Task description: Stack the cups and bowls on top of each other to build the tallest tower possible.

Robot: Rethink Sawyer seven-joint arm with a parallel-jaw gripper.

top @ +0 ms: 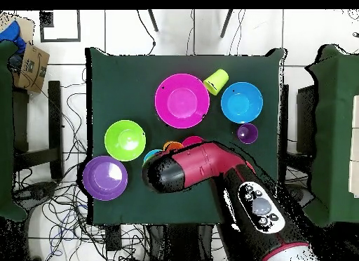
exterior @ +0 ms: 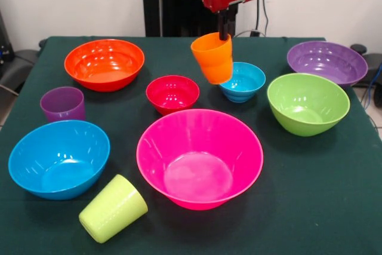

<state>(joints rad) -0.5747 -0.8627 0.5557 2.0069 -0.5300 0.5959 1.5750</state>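
My gripper is shut on the rim of the ridged orange cup, which hangs tilted in the air over the gap between the small red bowl and the small light blue bowl. The purple cup stands upright at the left. Near the front edge the lime cup lies on its side. The large bowls stand apart: pink, blue, orange, lime, purple. No tower is in view. Overhead, the arm hides the gripper.
The dark green table carries everything. From above, the pink bowl, the lime cup and the blue bowl lie along its far side. Cables and chairs surround the table on the floor.
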